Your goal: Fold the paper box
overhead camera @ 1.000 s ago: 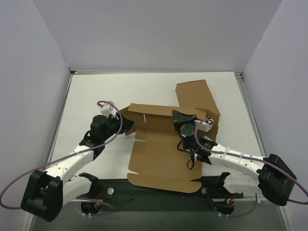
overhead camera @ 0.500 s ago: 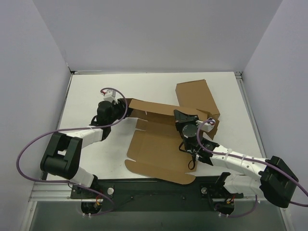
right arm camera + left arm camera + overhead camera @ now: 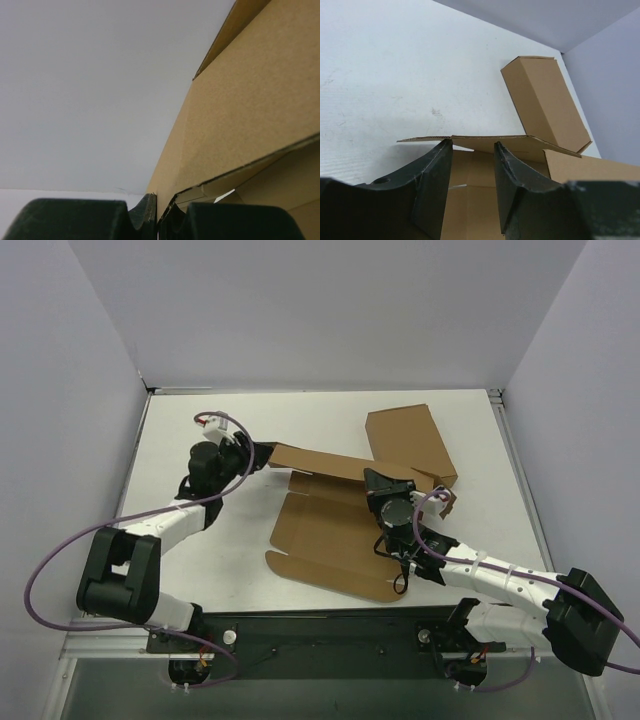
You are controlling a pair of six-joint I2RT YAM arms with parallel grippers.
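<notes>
at the flap of the paper box (image 3: 320, 540), left gripper (image 3: 472, 145) gapes (nothing clamped), right gripper (image 3: 159, 200) pinches a wall; the flap could spring flat.

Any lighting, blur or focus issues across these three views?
Top view: even soft light, faint shadow under the paper box, all sharp, no glare. Left wrist view: carton and table crisp, left hand dark and slightly soft. Right wrist view: paper box too close and blurred, right hand nearly black.
</notes>
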